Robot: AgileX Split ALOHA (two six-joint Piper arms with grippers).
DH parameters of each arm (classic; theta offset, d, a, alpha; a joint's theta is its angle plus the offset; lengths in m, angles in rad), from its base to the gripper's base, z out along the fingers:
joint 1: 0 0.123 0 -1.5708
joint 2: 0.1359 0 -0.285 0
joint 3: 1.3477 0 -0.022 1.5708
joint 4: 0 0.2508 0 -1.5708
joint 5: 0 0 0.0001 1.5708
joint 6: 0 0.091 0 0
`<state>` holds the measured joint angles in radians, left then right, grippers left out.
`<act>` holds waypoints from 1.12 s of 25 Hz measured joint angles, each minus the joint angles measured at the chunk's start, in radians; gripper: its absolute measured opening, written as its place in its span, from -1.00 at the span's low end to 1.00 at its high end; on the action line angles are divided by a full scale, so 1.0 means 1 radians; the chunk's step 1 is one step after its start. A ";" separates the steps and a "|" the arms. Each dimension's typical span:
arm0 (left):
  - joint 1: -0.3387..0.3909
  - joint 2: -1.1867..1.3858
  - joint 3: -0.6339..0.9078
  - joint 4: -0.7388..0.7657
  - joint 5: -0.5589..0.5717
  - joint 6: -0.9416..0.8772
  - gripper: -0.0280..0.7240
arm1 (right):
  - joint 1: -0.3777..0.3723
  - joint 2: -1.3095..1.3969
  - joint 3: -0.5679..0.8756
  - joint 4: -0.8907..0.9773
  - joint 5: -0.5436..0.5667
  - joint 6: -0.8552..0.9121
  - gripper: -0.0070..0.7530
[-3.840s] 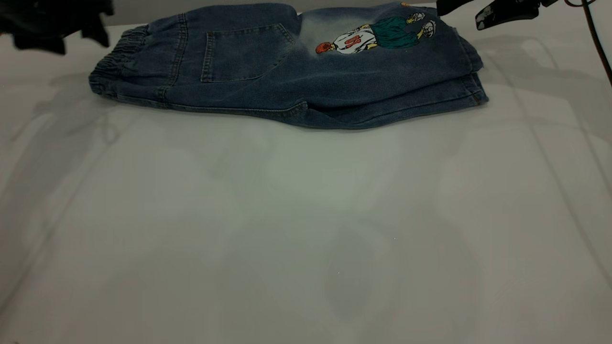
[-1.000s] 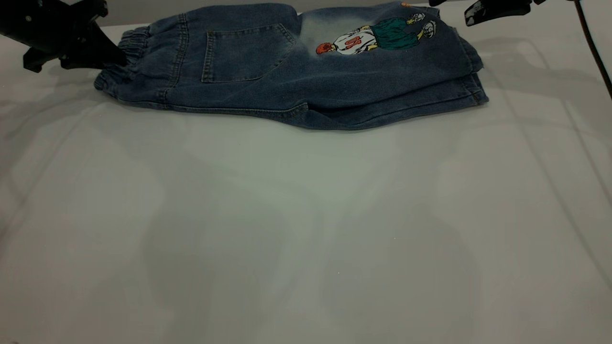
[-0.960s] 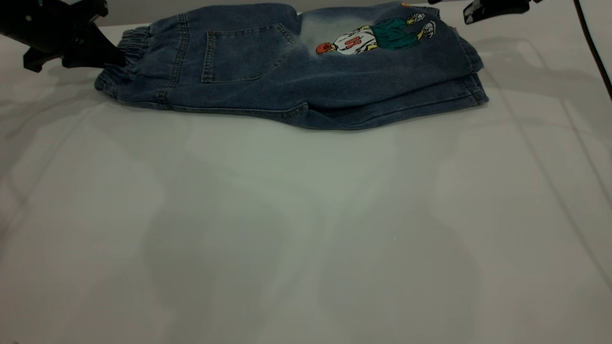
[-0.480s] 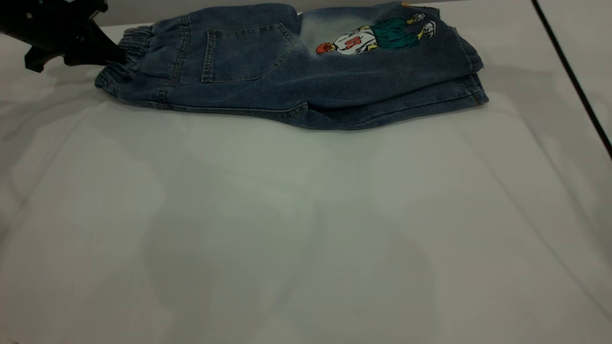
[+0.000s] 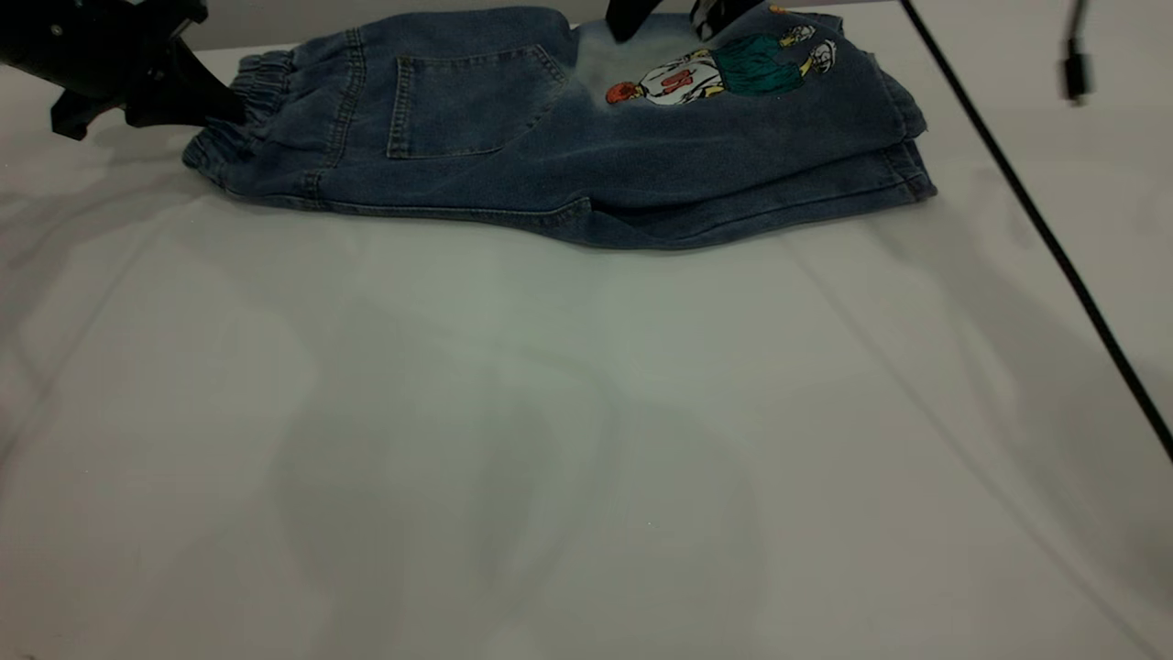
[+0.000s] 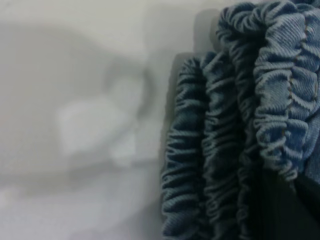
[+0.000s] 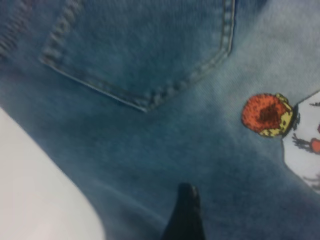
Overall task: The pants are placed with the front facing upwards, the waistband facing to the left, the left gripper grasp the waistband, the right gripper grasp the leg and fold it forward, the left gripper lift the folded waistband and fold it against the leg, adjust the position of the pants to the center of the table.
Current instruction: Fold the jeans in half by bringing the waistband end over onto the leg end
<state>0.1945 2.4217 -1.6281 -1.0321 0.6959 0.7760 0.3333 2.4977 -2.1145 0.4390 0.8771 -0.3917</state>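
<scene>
The pants (image 5: 550, 137) lie folded in half lengthwise at the table's (image 5: 586, 412) far edge, back side up, with a pocket (image 5: 467, 96) and a cartoon print (image 5: 724, 69) showing. The ruched waistband (image 5: 261, 78) points left. My left gripper (image 5: 224, 105) sits at its end, shut on the gathered layers (image 6: 235, 125); a dark finger (image 6: 285, 210) lies under the top layer. My right gripper (image 5: 669, 14) hovers open just above the leg (image 5: 779, 128) beside the print. In its wrist view one fingertip (image 7: 186, 197) shows over denim, near the pocket corner (image 7: 145, 45) and the print's orange head (image 7: 267, 115).
A black cable (image 5: 1035, 220) runs diagonally over the table's right side, and a small plug (image 5: 1074, 69) hangs at the far right. Bare white tabletop stretches from the pants to the near edge.
The right gripper has swung in from the far right to above the leg by the print, dragging its cable across. The left gripper came down to the waistband earlier and has held there.
</scene>
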 joint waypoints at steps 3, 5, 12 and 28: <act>0.000 0.000 0.000 0.000 0.004 0.000 -0.81 | 0.012 0.059 -0.103 -0.115 0.062 0.059 0.46; 0.000 0.000 0.000 0.000 0.005 0.000 -0.81 | 0.017 0.098 -0.164 -0.190 0.109 0.094 0.46; 0.000 0.000 0.000 0.000 0.007 0.001 -0.81 | 0.045 0.187 -0.313 -0.376 0.142 0.168 0.46; 0.000 -0.026 -0.012 -0.013 0.049 0.034 -0.81 | 0.076 0.254 -0.317 -0.439 0.156 0.174 0.46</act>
<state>0.1945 2.3957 -1.6401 -1.0448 0.7445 0.8102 0.4097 2.7513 -2.4317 0.0000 1.0326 -0.2173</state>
